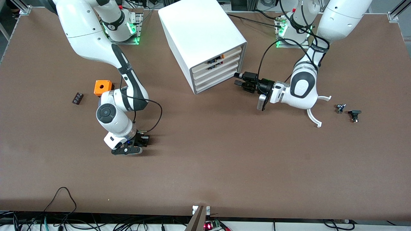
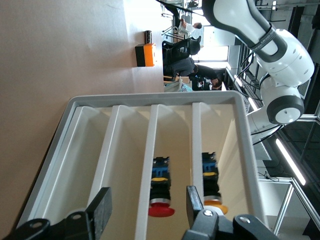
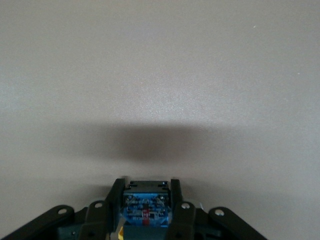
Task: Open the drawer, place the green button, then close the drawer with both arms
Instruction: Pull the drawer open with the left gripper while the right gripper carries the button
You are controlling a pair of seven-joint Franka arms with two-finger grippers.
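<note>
The white cabinet point(image 1: 199, 32) stands at the middle of the table's robot side with all four drawers shut. The drawer point(image 1: 216, 76), third from the top, is cream inside; it also shows in the left wrist view point(image 2: 132, 165). My left gripper point(image 1: 239, 80) is open and level, just in front of the drawers; in its wrist view point(image 2: 146, 210) the fingers straddle the second and third drawers. My right gripper point(image 1: 144, 141) is low over bare table, shut on the button point(image 3: 145, 205). Only the button's blue-and-black rear shows; its green cap is hidden.
The two upper drawers hold black-and-orange parts point(image 1: 214, 63), with red point(image 2: 161, 210) and orange caps. An orange box point(image 1: 103, 87) and a small black part point(image 1: 77, 98) lie toward the right arm's end. Two small black parts point(image 1: 348, 111) and white curved pieces point(image 1: 316, 120) lie toward the left arm's end.
</note>
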